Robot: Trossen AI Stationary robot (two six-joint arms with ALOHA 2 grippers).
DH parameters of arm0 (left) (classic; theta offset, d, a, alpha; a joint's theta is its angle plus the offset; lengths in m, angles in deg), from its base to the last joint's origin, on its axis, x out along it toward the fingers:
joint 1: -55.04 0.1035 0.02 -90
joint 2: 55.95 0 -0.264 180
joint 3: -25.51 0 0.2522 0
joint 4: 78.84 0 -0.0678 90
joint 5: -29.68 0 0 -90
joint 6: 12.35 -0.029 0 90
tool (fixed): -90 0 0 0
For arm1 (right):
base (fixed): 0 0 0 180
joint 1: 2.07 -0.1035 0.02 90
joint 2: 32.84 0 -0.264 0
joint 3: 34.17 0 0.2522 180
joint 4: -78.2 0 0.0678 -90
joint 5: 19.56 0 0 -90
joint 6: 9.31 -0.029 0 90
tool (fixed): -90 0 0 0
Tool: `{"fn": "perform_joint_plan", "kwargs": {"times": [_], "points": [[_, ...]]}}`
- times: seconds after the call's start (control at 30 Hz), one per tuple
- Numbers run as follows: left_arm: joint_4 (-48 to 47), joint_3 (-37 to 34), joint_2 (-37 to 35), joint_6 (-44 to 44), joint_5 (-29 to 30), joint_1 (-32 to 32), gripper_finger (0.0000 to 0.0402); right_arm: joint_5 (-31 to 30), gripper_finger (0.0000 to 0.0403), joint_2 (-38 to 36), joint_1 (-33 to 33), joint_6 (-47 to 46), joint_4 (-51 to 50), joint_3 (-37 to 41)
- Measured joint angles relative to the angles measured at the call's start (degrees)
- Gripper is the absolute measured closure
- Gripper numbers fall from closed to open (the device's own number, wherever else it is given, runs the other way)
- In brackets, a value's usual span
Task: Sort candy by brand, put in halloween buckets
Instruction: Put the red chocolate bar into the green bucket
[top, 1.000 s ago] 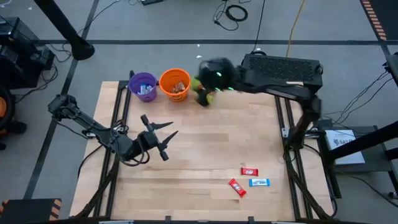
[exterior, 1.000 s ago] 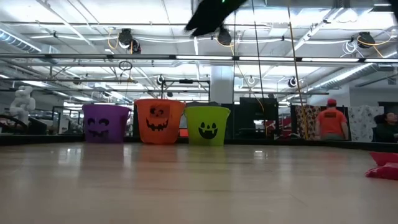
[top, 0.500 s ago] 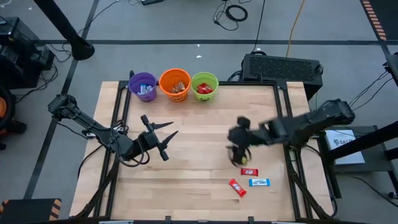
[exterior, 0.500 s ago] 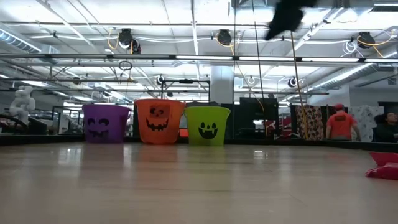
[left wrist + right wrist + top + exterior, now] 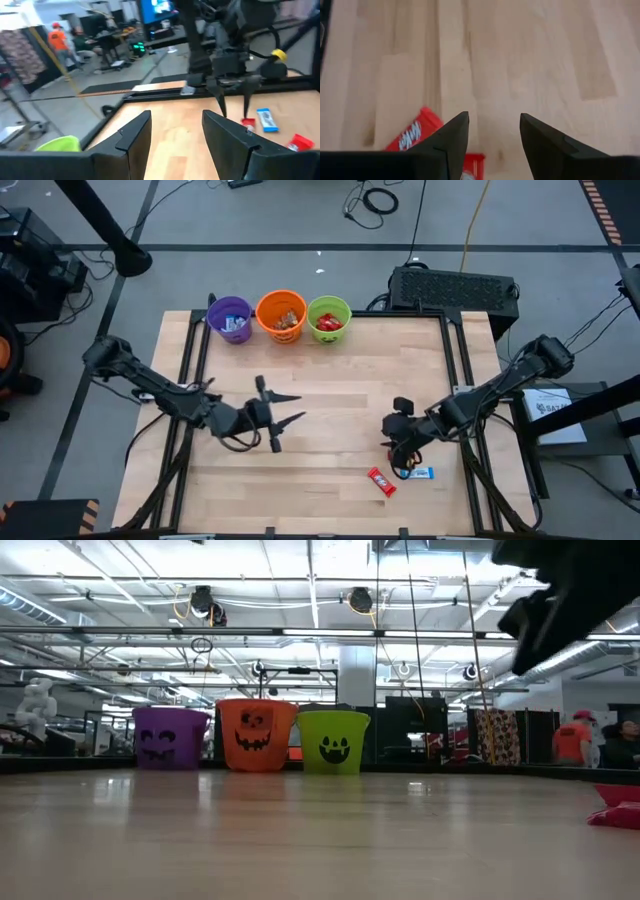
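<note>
Bare table [image 5: 330, 395] mid-board — 3 buckets [image 5: 284, 316] line the far edge.

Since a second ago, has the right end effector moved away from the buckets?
Yes. The right end effector has swung from over the green bucket down to the loose candy at the table's near right.

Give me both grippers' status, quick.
Left gripper: open, empty, above mid-table.
Right gripper: open, empty, over a red candy.
</note>
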Motion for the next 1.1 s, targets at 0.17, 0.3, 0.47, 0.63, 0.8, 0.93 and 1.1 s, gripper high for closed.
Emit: {"fn": "perform_joint_plan", "kwargs": {"times": [0.17, 0.3, 0.47, 0.63, 0.8, 0.93, 1.1], "points": [[4.79, 0.00, 6.39, 0.94, -11.15, 4.51, 0.0220, -0.43, 0.0240, 0.00, -0.93, -2.07, -3.10, 0.02], [8.56, 0.73, 12.12, 3.90, -18.18, 8.30, 0.0220, -0.24, 0.0243, 0.00, -1.02, -4.09, -4.64, 0.02], [8.86, 4.37, 17.21, 6.40, -25.39, 10.90, 0.0220, -0.19, 0.0244, 0.00, -1.30, -7.13, -9.37, 0.01], [8.66, 7.07, 20.56, 7.43, -28.84, 11.42, 0.0220, -0.01, 0.0253, 0.00, -3.26, -10.85, -13.73, 0.01], [8.60, 8.47, 22.23, 7.43, -29.61, 11.42, 0.0220, -0.02, 0.0270, 0.00, -5.92, -14.85, -16.30, 0.00], [6.58, 9.13, 22.22, 7.82, -29.61, 11.42, 0.0220, 3.40, 0.0289, 0.03, -7.25, -19.88, -19.89, -0.43], [5.20, 9.20, 22.23, 8.94, -29.62, 11.42, 0.0220, 6.87, 0.0343, 0.46, -8.80, -27.14, -28.64, -2.76]]}}
